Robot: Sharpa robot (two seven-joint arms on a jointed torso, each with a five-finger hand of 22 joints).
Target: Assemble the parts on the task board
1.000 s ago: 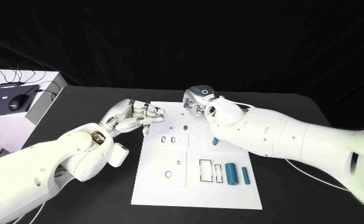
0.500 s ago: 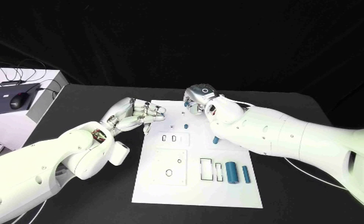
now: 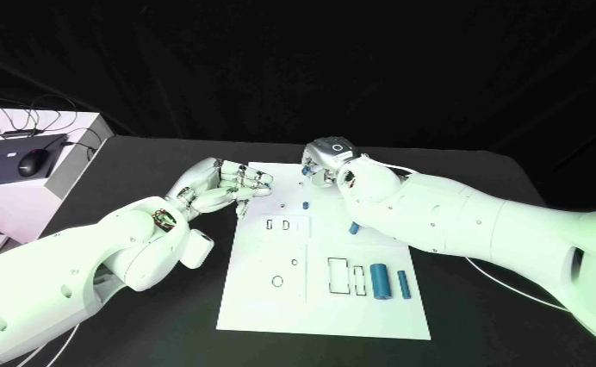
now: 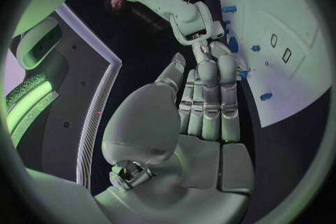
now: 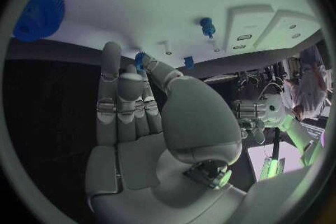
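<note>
Fingers of the right hand [image 5: 140, 123] are extended together; a small blue part [image 5: 140, 59], also visible in the head view, is seen at their tips on the task board [image 3: 325, 298]. Left hand [image 3: 224, 186] fingers are extended, empty, at the board's edge.

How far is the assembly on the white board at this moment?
Early stage, it seems. Two blue cylinders lie loose near the task board edge, and a small blue part sits further up. The left hand hovers and the right hand is down at the far end; whether either holds anything is unclear.
</note>
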